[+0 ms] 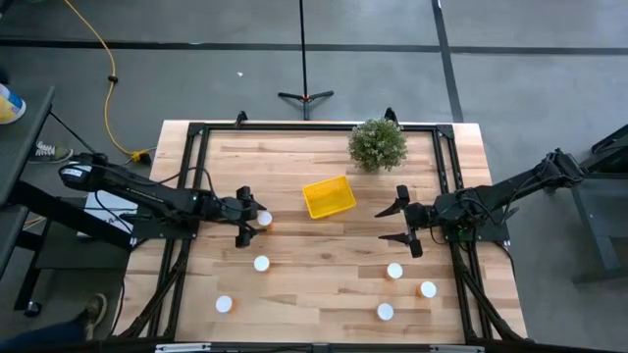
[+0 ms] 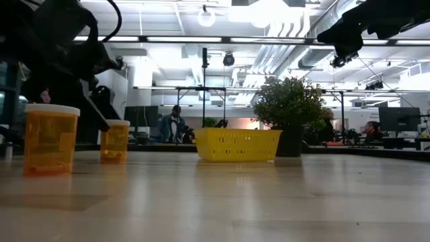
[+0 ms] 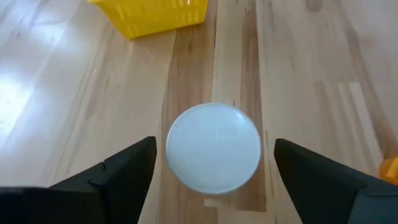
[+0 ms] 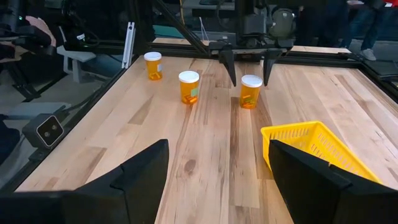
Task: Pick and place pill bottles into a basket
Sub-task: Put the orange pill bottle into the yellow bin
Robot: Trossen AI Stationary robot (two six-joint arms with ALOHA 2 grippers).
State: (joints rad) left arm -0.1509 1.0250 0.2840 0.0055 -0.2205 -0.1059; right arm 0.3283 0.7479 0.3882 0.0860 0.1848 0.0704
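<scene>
One pill bottle (image 3: 213, 148), white cap up, stands on the wooden table between the fingers of my left gripper (image 1: 249, 218). The gripper is open, slants down at the bottle, and its fingers stand on either side without touching it; the right wrist view shows the same bottle (image 4: 251, 90). The yellow basket (image 1: 329, 196) sits past it toward the table's middle. My right gripper (image 1: 385, 224) hangs open and empty, right of the basket. Further bottles stand at the near left (image 1: 261, 263), (image 1: 224, 304) and the near right (image 1: 394, 271), (image 1: 428, 289), (image 1: 385, 312).
A bushy potted plant (image 1: 378, 144) stands at the table's far edge, just beyond the basket. A black frame rail (image 1: 314, 126) runs around the table's far and side edges. Bare wood lies between the two groups of bottles, in front of the basket.
</scene>
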